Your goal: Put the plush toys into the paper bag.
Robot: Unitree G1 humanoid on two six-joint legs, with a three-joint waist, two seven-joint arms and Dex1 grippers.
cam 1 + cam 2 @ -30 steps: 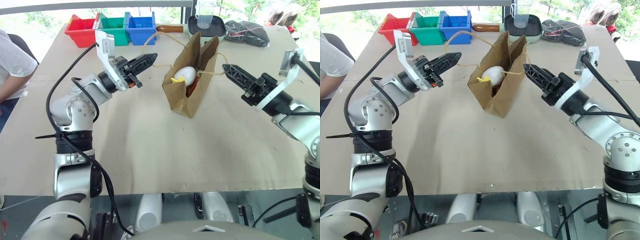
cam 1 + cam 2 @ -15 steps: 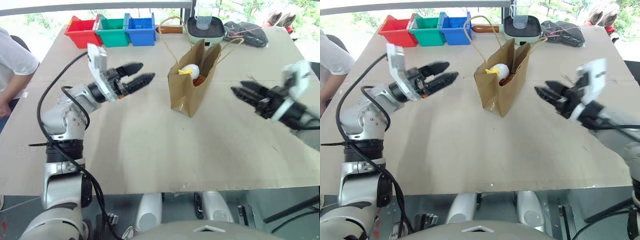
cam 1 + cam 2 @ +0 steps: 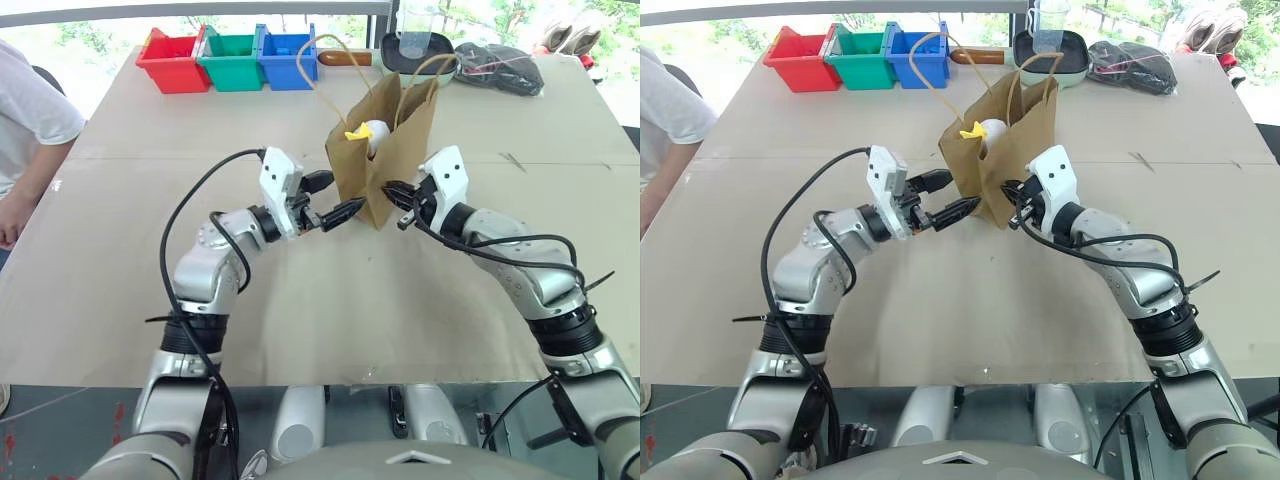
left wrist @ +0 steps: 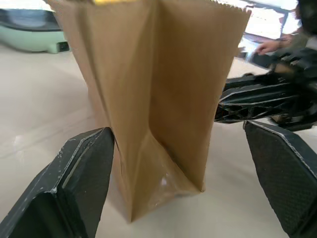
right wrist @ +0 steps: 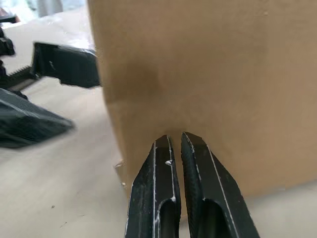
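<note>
From the head cameras, the left gripper (image 3: 338, 197) stands with its two black fingers spread wide, one on each side of the lower left corner of the paper bag (image 3: 385, 165), and holds nothing. The right gripper (image 3: 391, 190) has its fingers pressed together, tips at the bag's right side near its base, gripping nothing. The bag stands upright toward the middle of the table (image 3: 300, 310), nearer the far edge, its mouth open and its two tan loop handles arching above it. The white plush toy (image 3: 372, 133) sits inside at the mouth, with yellow showing at the rim; a brown toy cannot be made out. A red bin (image 3: 172, 60), a green bin (image 3: 230, 61) and a blue bin (image 3: 287, 57) line the far left edge; their contents cannot be seen. In the left wrist view, the spread fingers (image 4: 74, 188) frame the bag's creased, folded corner, one finger just beside the paper, and the right gripper's closed fingers lie beyond the bag. In the right wrist view, the closed fingertips (image 5: 168, 148) meet the bag's plain brown wall just above the tabletop.
</note>
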